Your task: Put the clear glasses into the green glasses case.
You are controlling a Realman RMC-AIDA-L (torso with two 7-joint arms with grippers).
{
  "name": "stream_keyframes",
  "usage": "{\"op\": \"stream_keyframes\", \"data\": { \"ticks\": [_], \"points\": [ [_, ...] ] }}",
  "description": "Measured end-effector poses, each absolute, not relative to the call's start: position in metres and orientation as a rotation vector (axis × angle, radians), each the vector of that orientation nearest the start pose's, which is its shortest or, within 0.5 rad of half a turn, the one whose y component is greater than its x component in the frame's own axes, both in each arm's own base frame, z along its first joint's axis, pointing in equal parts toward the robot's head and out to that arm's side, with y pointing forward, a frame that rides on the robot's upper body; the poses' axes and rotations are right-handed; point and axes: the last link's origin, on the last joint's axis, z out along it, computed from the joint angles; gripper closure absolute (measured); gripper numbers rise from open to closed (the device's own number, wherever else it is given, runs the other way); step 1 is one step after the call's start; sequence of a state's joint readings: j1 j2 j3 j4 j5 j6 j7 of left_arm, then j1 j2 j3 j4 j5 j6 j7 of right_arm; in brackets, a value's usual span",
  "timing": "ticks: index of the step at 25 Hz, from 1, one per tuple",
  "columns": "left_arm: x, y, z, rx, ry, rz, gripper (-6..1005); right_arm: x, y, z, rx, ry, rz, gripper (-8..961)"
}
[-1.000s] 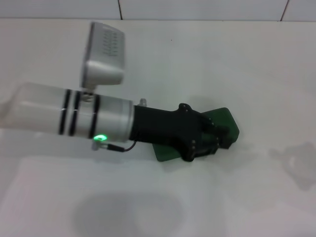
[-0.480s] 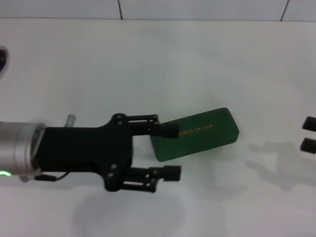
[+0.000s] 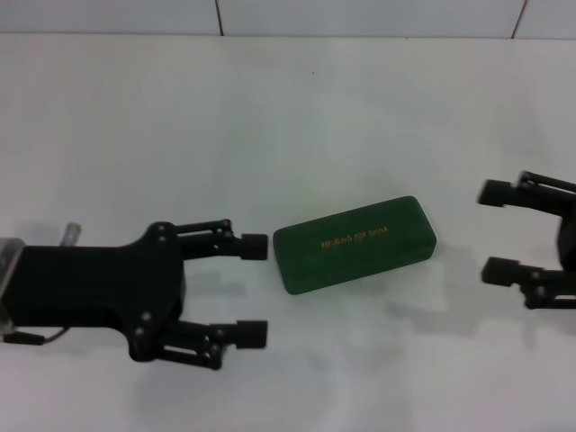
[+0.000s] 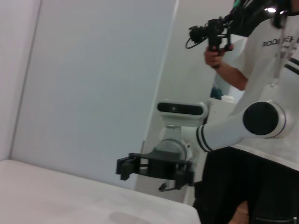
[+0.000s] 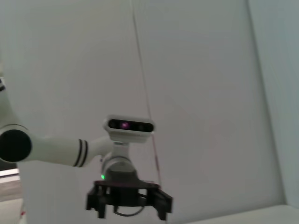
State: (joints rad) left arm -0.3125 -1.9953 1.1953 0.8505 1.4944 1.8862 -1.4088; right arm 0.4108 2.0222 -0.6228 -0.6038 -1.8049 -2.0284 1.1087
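Case is shut, glasses nowhere in sight

The green glasses case (image 3: 355,243) lies closed and flat on the white table (image 3: 360,108), gold lettering up, and you've got the left gripper (image 3: 254,290) high up off its left end, fingers spread and empty. The right gripper (image 3: 497,232) hangs well off the case's other end, spread too. I can't spot the clear glasses anywhere (probably inside already?). The case looks rigid and light with a smoothish shell, so I'd pinch it across the narrow sides.
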Motion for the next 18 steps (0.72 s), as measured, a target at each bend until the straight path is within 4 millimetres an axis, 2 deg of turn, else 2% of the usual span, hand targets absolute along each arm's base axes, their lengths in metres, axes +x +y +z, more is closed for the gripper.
{"op": "stream_keyframes", "data": {
  "ticks": [6, 12, 14, 15, 18],
  "points": [
    [-0.235, 0.265, 0.033, -2.988, -0.371, -1.039, 114, 0.238, 0.277, 0.021, -2.799, 0.181, 1.267, 192],
    [-0.238, 0.272, 0.039, -2.982, -0.386, -1.009, 115, 0.212, 0.293, -0.01, -2.831, 0.085, 1.262, 101],
    [-0.237, 0.273, 0.04, -2.984, -0.381, -1.005, 115, 0.212, 0.293, -0.01, -2.831, 0.085, 1.262, 101],
    [-0.237, 0.273, 0.04, -2.984, -0.379, -1.004, 115, 0.203, 0.297, -0.015, -2.836, 0.045, 1.269, 100],
    [-0.237, 0.274, 0.041, -2.985, -0.376, -1.001, 115, 0.195, 0.301, -0.016, -2.826, 0.015, 1.284, 100]
  ]
}}
